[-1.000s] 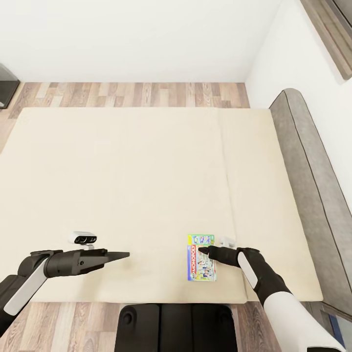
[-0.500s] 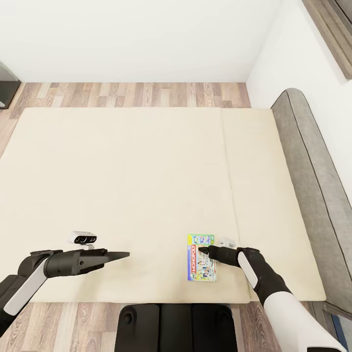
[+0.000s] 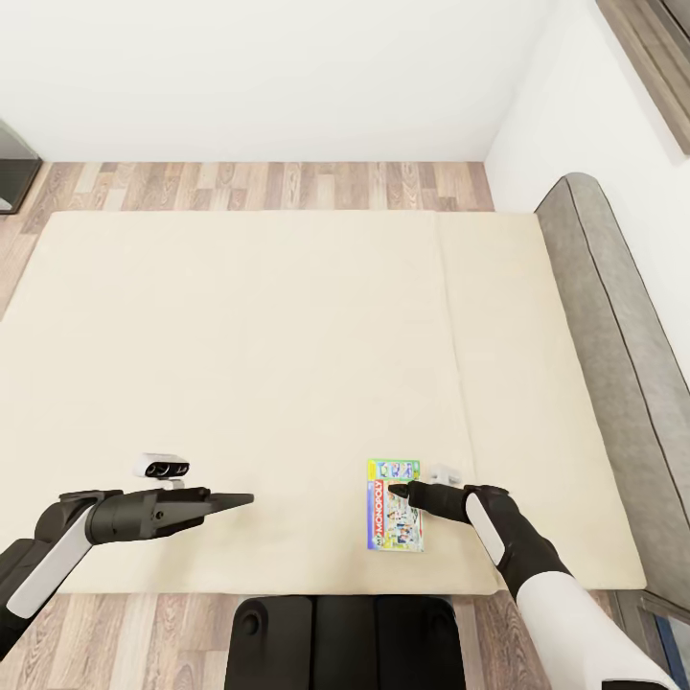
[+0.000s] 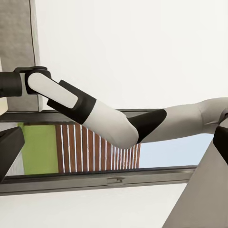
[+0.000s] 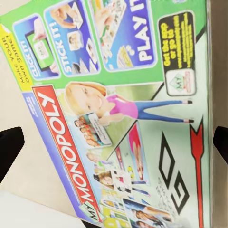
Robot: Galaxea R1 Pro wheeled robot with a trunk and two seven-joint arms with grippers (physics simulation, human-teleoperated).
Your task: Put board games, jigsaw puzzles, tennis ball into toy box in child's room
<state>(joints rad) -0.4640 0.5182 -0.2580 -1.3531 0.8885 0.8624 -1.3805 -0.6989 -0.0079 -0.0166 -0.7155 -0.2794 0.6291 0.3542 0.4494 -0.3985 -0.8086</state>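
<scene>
A board game box with a red Monopoly banner (image 3: 391, 527) is held above the cream bed (image 3: 268, 335), near its front edge. My right gripper (image 3: 398, 491) holds the box at its upper half, coming in from the right. In the right wrist view the box (image 5: 123, 109) is close at the gripper, and the two dark fingertips (image 5: 9, 147) stand wide apart at its sides. My left gripper (image 3: 240, 499) hangs over bare mattress at the front left, pointing right. Its fingers (image 4: 9, 149) are apart with nothing between them.
A low grey headboard (image 3: 613, 364) runs along the bed's right side against a white wall. Wood-plank floor (image 3: 268, 187) lies beyond the bed's far edge, with a dark object (image 3: 14, 168) at the far left. My base (image 3: 345, 642) stands at the bed's front edge.
The whole picture has slid slightly to the right, so the camera has moved. Both arms and the Monopoly box keep their places relative to each other.
</scene>
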